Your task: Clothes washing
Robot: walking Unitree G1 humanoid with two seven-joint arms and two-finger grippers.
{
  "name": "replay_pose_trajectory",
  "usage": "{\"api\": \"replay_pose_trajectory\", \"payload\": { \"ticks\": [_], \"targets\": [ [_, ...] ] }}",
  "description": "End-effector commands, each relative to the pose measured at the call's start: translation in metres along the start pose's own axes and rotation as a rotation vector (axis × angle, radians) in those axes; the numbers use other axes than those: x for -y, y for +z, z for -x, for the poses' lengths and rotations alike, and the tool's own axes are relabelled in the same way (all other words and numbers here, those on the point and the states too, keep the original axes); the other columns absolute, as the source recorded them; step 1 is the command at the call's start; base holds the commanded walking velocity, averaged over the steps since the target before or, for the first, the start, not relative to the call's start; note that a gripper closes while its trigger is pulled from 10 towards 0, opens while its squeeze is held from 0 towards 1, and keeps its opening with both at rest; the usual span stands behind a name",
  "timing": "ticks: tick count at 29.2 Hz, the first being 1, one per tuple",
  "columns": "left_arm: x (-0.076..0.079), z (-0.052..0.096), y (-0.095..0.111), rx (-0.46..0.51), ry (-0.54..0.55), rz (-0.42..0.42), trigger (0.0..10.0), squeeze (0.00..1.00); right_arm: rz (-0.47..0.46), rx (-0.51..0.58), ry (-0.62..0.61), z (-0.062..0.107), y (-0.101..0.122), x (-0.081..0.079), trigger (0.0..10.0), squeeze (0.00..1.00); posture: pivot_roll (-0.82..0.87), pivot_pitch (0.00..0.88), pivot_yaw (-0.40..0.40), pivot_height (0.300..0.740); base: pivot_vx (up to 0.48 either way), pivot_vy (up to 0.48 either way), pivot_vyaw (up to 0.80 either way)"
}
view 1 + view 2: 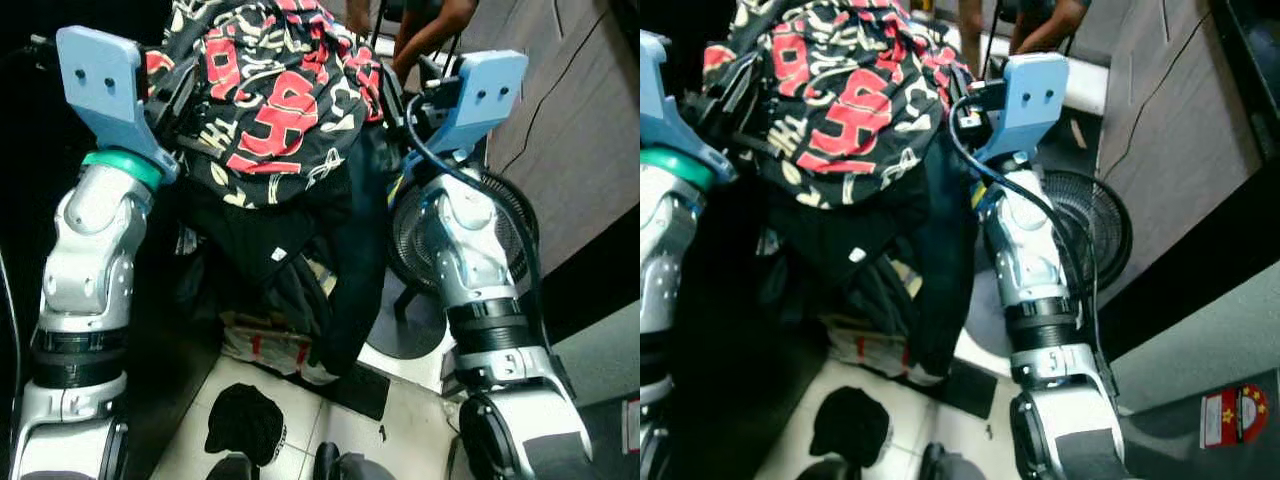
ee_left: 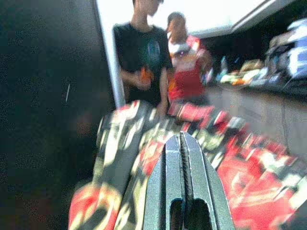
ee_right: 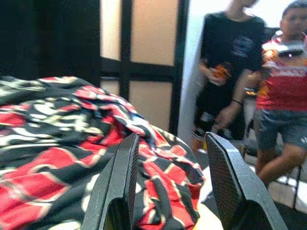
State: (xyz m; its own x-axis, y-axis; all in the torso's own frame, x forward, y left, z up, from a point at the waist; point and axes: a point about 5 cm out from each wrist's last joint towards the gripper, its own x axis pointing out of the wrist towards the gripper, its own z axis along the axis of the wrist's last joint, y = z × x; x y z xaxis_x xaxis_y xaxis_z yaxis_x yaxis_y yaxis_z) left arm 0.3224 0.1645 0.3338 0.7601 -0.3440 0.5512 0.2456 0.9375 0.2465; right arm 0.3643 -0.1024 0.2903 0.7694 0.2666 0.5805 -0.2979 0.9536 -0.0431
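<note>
Two arms are raised in front of the robot's chest, and a bundle of laundry is resting between them. On top lies a black, red and cream printed garment [image 1: 270, 95]; under it dark clothes [image 1: 300, 270] hang down in a long drape toward the tiled floor [image 1: 300, 420], so the bundle's long axis runs roughly vertical, from the arms downward.

The left tool [image 2: 183, 143] has its two fingers pressed together with no cloth between their tips; it rests on or just above the printed fabric on the bundle's left side. The right tool [image 3: 170, 165] has its fingers spread apart, with the printed garment lying just ahead of and beneath them; nothing is pinched there either. By my reading the load rests on a support of its own and is not carried by the arms, which leaves the hanging part free to slip.

Both arms sit about equally close to the bundle, one on each flank. A small dark item [image 1: 245, 420] lies on the floor below, and a standing fan [image 1: 1090, 230] is just beside the right arm. Two people [image 3: 230, 72] stand beyond the bundle, well apart from it.

I cannot see a washing machine, so which way the load must travel cannot be told.
</note>
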Motion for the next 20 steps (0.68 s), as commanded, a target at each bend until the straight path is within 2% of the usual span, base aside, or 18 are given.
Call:
{"api": "replay_pose_trajectory", "payload": {
  "ticks": [1,2,3,4,6,7,11,14,16,20],
  "targets": [
    [0.006,-0.009,-0.002,-0.013,-0.019,-0.02,10.0,0.0,-0.001,0.026,0.041,-0.003,0.006,-0.004,10.0,0.0,0.13,0.065,-0.018,0.74,0.0,0.0,0.0],
    [0.006,-0.009,-0.002,-0.013,-0.019,-0.02,10.0,0.0,-0.001,0.026,0.041,-0.003,0.006,-0.004,10.0,0.0,0.13,0.065,-0.018,0.74,0.0,0.0,0.0],
    [0.019,-0.029,-0.019,-0.153,-0.024,0.028,10.0,0.0,-0.021,0.041,0.128,-0.004,0.008,-0.022,10.0,0.0,0.13,0.062,-0.016,0.74,0.0,0.0,0.0],
    [0.019,-0.029,-0.019,-0.153,-0.024,0.028,10.0,0.0,-0.021,0.041,0.128,-0.004,0.008,-0.022,10.0,0.0,0.13,0.062,-0.016,0.74,0.0,0.0,0.0],
    [0.033,-0.04,-0.031,-0.258,-0.027,0.094,10.0,0.0,-0.041,0.047,0.165,-0.005,0.008,-0.033,10.0,0.0,0.14,0.06,-0.017,0.74,0.0,0.0,0.0],
    [0.038,-0.042,-0.033,-0.276,-0.027,0.117,10.0,0.0,-0.048,0.046,0.167,-0.005,0.008,-0.034,10.0,0.0,0.14,0.06,-0.017,0.74,0.0,0.0,0.0],
    [0.045,-0.047,-0.037,-0.29,-0.026,0.117,10.0,0.0,-0.054,0.043,0.166,-0.005,0.006,-0.035,10.0,0.0,0.14,0.056,-0.016,0.74,0.0,0.0,0.0],
    [0.041,-0.052,-0.04,-0.299,0.01,0.109,10.0,0.0,-0.053,0.041,0.155,-0.005,0.006,-0.032,10.0,0.0,0.14,0.052,-0.018,0.74,0.0,0.0,0.0],
    [0.036,-0.054,-0.043,-0.309,0.033,0.115,10.0,0.0,-0.054,0.04,0.14,-0.006,0.005,-0.028,10.0,0.0,0.14,0.052,-0.019,0.74,0.0,0.0,0.0],
    [0.04,-0.055,-0.058,-0.368,-0.004,0.105,10.0,0.0,-0.056,0.032,0.111,-0.007,0.004,-0.019,10.0,0.0,0.15,0.047,-0.026,0.74,0.0,0.0,0.0]
  ]
}}
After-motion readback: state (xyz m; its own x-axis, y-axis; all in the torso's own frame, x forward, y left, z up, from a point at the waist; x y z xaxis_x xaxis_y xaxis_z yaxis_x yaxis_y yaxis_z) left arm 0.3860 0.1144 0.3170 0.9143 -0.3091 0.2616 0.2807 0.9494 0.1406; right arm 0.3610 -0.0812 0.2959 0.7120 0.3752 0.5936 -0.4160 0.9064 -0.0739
